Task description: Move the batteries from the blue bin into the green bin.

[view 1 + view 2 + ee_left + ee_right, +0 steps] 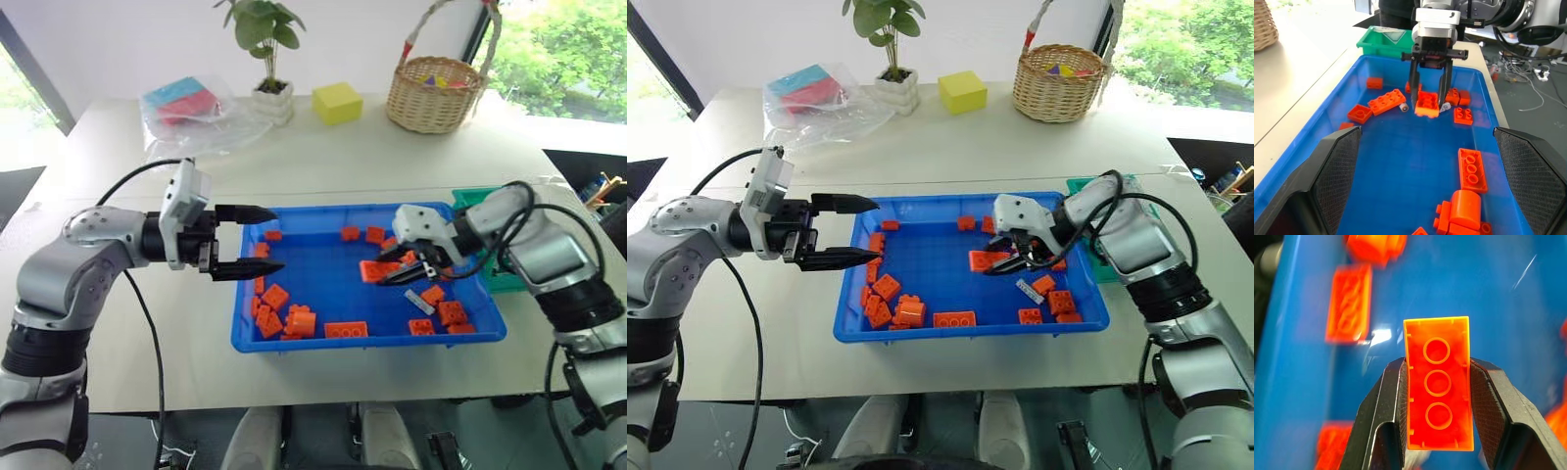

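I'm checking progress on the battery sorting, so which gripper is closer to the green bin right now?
Right. The right gripper, shut on an orange brick, hangs over the blue bin's right half, near the green bin. The left gripper, open, sits at the blue bin's far left edge.

Blue bin [294,341] floor: middle is open blue, room to come straight down there. Orange bricks [284,318] crowd the near-left corner; more bricks lie along the far wall and at the near-right. Right gripper [1431,100] sits over the right half with an orange brick [1439,384] pinched between its fingers, blocking that side. Left gripper [263,239], jaws spread, hangs over the left rim. Green bin [1382,43] just beyond the right wall.
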Motion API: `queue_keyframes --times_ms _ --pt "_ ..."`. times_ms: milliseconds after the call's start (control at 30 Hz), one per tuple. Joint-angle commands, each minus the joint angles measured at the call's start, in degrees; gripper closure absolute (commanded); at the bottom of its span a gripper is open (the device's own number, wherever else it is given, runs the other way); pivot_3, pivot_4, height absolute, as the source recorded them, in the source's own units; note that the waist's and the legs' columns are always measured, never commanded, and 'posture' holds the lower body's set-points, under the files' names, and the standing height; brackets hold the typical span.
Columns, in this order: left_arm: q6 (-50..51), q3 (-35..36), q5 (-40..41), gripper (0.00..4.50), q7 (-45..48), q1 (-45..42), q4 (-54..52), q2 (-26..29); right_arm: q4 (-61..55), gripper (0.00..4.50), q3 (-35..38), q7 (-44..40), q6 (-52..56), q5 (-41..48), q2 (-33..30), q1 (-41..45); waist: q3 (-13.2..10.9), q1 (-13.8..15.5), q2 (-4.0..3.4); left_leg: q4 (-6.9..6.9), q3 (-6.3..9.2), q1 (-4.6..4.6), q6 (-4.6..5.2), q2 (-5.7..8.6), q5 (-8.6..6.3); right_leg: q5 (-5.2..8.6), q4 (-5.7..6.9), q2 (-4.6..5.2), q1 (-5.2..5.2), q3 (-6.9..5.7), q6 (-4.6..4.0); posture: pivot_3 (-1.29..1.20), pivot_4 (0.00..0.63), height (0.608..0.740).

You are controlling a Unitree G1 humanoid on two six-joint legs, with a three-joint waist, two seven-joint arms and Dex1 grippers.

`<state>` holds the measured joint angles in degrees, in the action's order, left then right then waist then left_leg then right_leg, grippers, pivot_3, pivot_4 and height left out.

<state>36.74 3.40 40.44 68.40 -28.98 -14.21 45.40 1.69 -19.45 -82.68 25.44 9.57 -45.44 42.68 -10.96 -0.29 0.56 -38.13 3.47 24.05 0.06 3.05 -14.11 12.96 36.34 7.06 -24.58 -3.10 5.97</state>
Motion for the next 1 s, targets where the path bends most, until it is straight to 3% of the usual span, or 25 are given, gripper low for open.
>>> queue_keyframes --times_ms 33,133,200,367,600,800,1000 --pt "-1.2 0.5 -0.2 0.00 -0.1 -1.2 0.1 -0.2 -2.5 2.87 -1.0 5.9 3.5 -1.6 4.5 0.7 0.0 0.0 0.00 0.00 -0.01 0.01 0.00 0.02 0.00 -0.01 -0.01 0.01 0.00 0.01 0.01 0.00 0.150 0.702" --pt "-1.2 0.5 -0.4 0.00 -0.2 -1.2 0.0 -0.4 -3.2 1.93 -2.2 9.6 5.4 -3.7 7.0 0.2 0.0 -0.2 0.01 -0.01 -0.01 0.01 -0.03 0.04 0.02 -0.02 0.00 0.02 0.00 0.01 0.02 0.00 0.150 0.702" --pt "-1.0 0.7 -0.3 0.00 -0.3 -1.0 -0.4 -0.4 -4.1 1.04 -2.5 11.5 6.6 -5.3 6.3 -0.1 0.0 -0.2 0.01 -0.01 0.00 0.01 -0.03 0.04 0.02 -0.02 0.02 0.02 -0.01 0.01 0.03 0.00 0.150 0.702" --pt "-0.8 1.1 0.0 0.00 -0.2 -0.2 -1.0 0.1 -12.7 1.04 0.6 11.8 12.9 -4.4 -0.9 -3.7 0.0 0.0 0.00 -0.01 0.00 0.02 -0.02 0.06 0.02 -0.02 0.01 0.03 -0.01 0.00 0.03 0.00 0.150 0.702" --pt "-0.8 0.5 0.0 0.00 0.0 -0.1 -0.9 -0.2 -31.2 1.04 9.2 19.1 34.0 0.7 -6.9 -13.8 0.0 -0.2 0.02 0.02 0.01 0.01 0.01 0.01 0.00 -0.01 0.01 0.02 -0.02 0.00 0.03 0.00 0.150 0.702" --pt "-1.4 -1.0 -0.8 0.00 1.1 -2.5 1.4 -1.4 -34.9 1.04 11.6 26.7 40.9 1.8 -6.5 -18.9 0.0 -0.1 0.02 -0.03 -0.02 0.01 0.02 0.02 0.00 -0.01 0.00 0.04 0.01 0.00 0.02 0.00 0.150 0.702" --pt "-2.2 -2.4 -1.7 0.00 2.5 -4.7 3.4 -2.2 -33.5 1.04 12.7 31.9 40.2 1.6 -6.7 -23.7 0.0 0.7 0.03 -0.03 -0.03 0.01 0.02 0.03 0.00 -0.01 -0.01 0.05 0.02 0.00 0.02 0.00 0.150 0.702"
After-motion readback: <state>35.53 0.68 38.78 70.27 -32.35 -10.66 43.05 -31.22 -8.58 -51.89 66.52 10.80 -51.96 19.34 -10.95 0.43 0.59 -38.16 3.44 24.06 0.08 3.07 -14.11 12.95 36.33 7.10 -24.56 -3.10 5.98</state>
